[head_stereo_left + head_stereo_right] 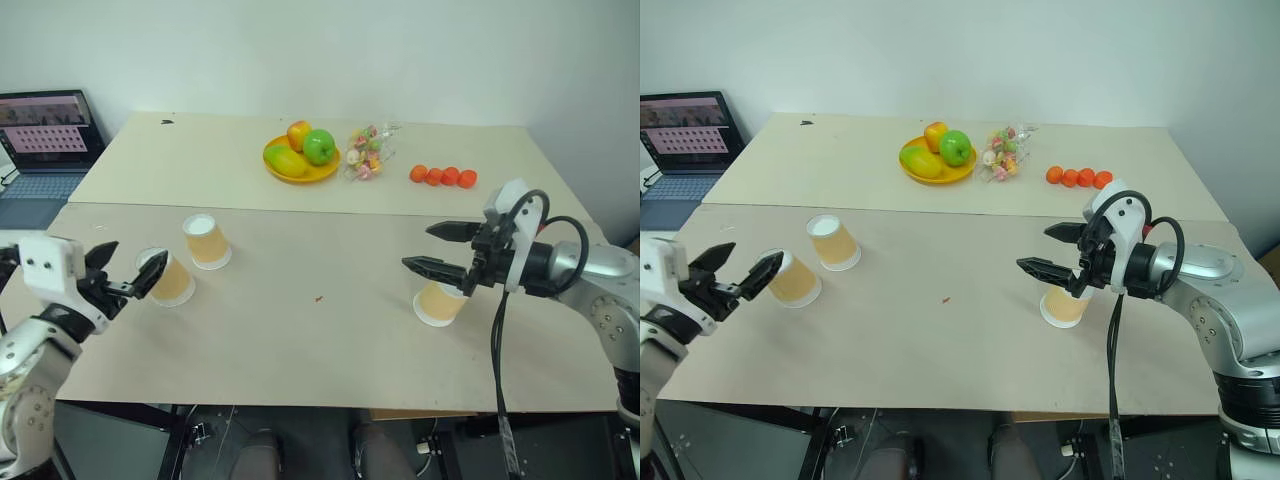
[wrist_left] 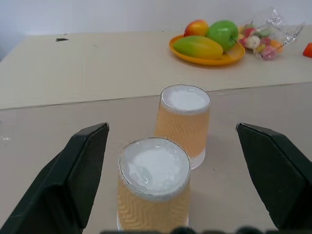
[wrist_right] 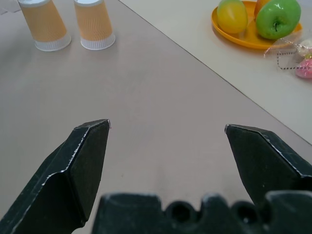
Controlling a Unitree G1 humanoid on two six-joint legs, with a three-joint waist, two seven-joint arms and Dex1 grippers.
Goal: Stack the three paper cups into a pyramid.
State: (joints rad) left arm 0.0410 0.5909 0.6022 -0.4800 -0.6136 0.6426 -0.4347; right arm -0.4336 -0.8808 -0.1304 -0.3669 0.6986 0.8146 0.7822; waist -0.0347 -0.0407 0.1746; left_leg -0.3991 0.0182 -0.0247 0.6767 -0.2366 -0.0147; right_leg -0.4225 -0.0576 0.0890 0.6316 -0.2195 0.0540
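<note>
Three paper cups, all upside down on a pale desk point(image 1: 300, 330), none yet stacked. At the robot's left, two cups close together but apart: nearer cup point(image 1: 172, 277) and farther cup point(image 1: 207, 241), white bases up. Left claw point(image 1: 128, 273) level just before the nearer cup, black fingers point(image 2: 73, 175) spread wide, nothing between them but air, the cup ahead of the tips in the wrist view. Third cup point(image 1: 440, 302) well apart on the right side, standing just beneath and behind the right claw point(image 1: 432, 248), partly hidden by it. Right claw also spread wide and empty, angled slightly down toward the middle of the desk, not touching the cup as far as can be seen. At the far side: orange plate point(image 1: 322, 174) of fruit, clear bag of sweets point(image 1: 366, 152) just beside it, row of small orange balls point(image 1: 443, 176) farther right. Open laptop point(image 1: 45, 135) off the desk's far left corner.
</note>
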